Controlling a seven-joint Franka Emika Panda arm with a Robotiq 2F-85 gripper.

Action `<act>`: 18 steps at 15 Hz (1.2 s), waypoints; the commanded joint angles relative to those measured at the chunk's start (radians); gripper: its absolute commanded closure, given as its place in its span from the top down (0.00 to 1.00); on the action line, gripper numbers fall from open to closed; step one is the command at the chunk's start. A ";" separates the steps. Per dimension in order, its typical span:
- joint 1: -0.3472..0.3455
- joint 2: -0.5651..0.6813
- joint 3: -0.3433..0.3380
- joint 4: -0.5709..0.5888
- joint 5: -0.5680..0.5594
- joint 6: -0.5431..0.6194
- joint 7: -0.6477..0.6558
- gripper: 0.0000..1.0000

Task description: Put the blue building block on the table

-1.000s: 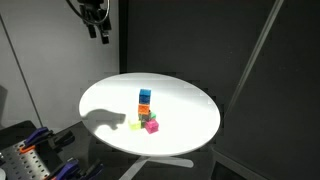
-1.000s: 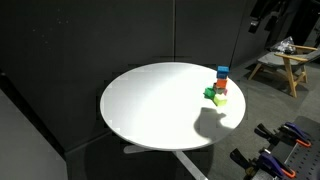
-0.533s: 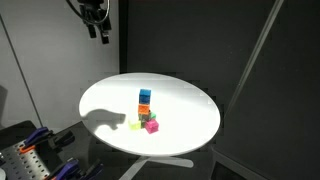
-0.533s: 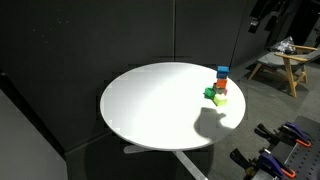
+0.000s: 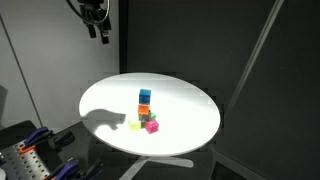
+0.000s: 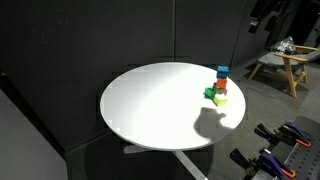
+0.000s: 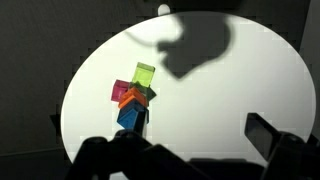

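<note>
The small blue cube (image 5: 145,95) atop the stack on the round white table (image 5: 190,118) looks light and rigid; we'd pinch its flat sides. The black gripper (image 7: 181,140) has its fingers apart.

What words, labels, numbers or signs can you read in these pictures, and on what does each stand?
No text can be read in any view.
The blue block, the other coloured blocks and the table look plain.
The tools beside the table are too small and blurred to tell.
</note>
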 commanded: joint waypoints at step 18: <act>-0.078 0.244 0.051 0.240 -0.040 0.020 0.323 1.00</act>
